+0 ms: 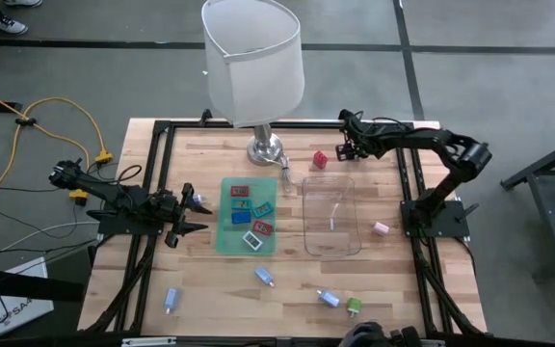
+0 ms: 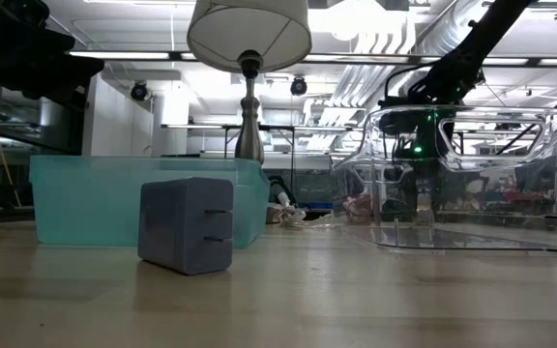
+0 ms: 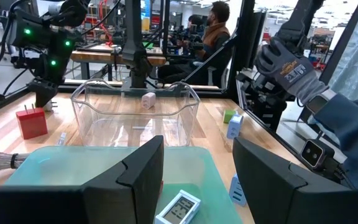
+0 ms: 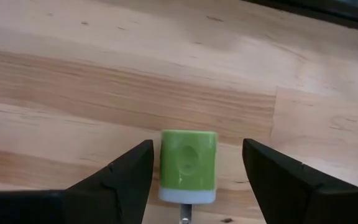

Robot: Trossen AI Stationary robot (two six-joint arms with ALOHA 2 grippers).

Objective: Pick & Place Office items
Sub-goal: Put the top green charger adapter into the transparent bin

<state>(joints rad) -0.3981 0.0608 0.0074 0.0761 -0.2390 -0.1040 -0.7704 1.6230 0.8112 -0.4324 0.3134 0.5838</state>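
My left gripper (image 1: 196, 214) (image 3: 197, 168) hangs open at the left edge of the green bin (image 1: 247, 217), touching nothing. Several flat red and teal pieces (image 1: 258, 208) lie in the bin. My right gripper (image 1: 347, 145) (image 4: 194, 165) is open near the table's far edge, beside a red chunky piece (image 1: 320, 159) (image 3: 31, 121). In the right wrist view a green cylinder with a white end (image 4: 188, 165) stands on the wood between its fingers, untouched. Another green piece (image 1: 354, 306), light blue pieces (image 1: 264, 278) (image 1: 171, 300) and a pink piece (image 1: 381, 228) rest on the wood.
The clear tray (image 1: 331, 214) sits right of the bin. A lamp (image 1: 258, 67) stands with its base (image 1: 266, 149) at the far edge. A person's gloved hand (image 3: 291, 62) (image 1: 374, 335) is at the near edge. A grey-blue pronged piece (image 2: 186, 224) fills the low view's foreground.
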